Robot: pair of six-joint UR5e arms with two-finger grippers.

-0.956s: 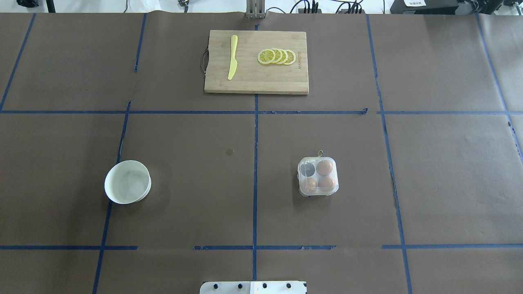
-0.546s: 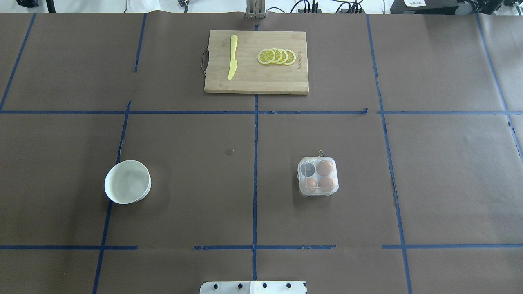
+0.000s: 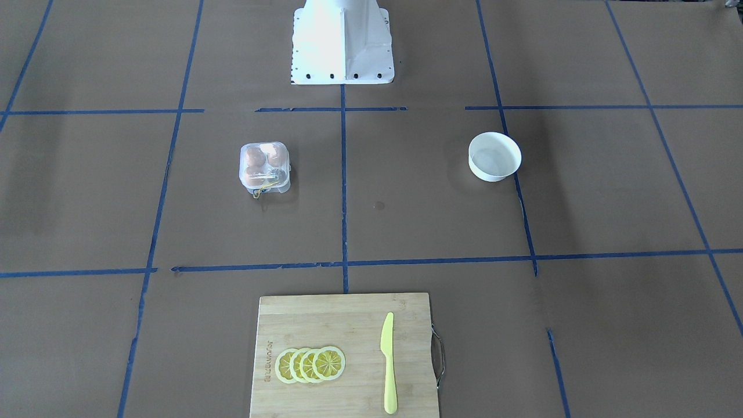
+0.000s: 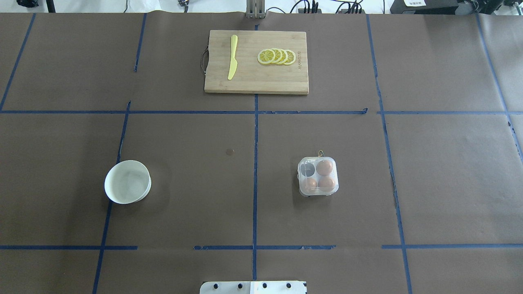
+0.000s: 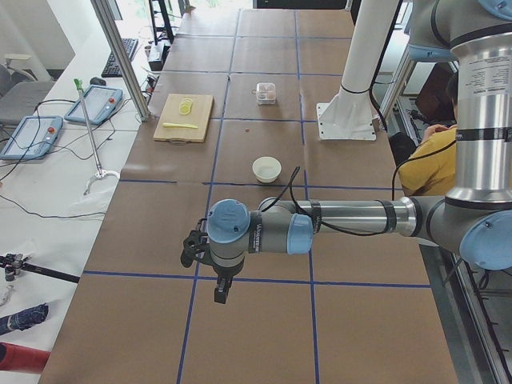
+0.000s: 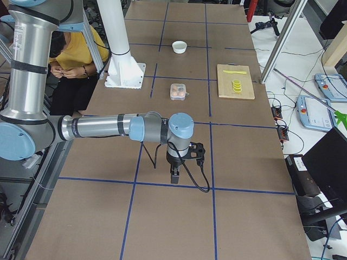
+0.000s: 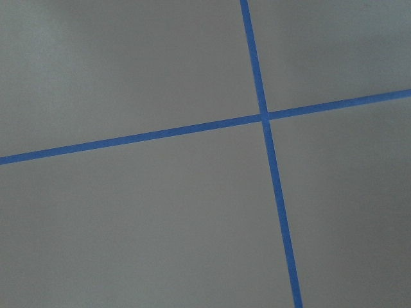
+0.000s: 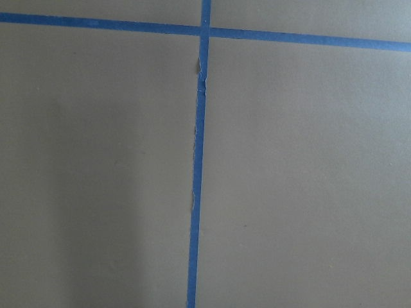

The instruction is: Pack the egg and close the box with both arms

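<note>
Nothing has moved. The box [image 4: 318, 176] looks light and flimsy, its eggs [image 4: 325, 167] fragile, so I'd hold its side walls gently. Whether my left end effector [image 5: 218, 294] or right end effector [image 6: 174, 178] is open, I cannot tell.

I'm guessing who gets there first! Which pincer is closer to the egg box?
Right. The right pincer hangs toward the table end nearer the box; the left pincer hangs at the other end, beyond the bowl.

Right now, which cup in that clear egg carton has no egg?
The carton's far cup on the robot's left shows dark and empty; the other three each hold a brown egg.
</note>
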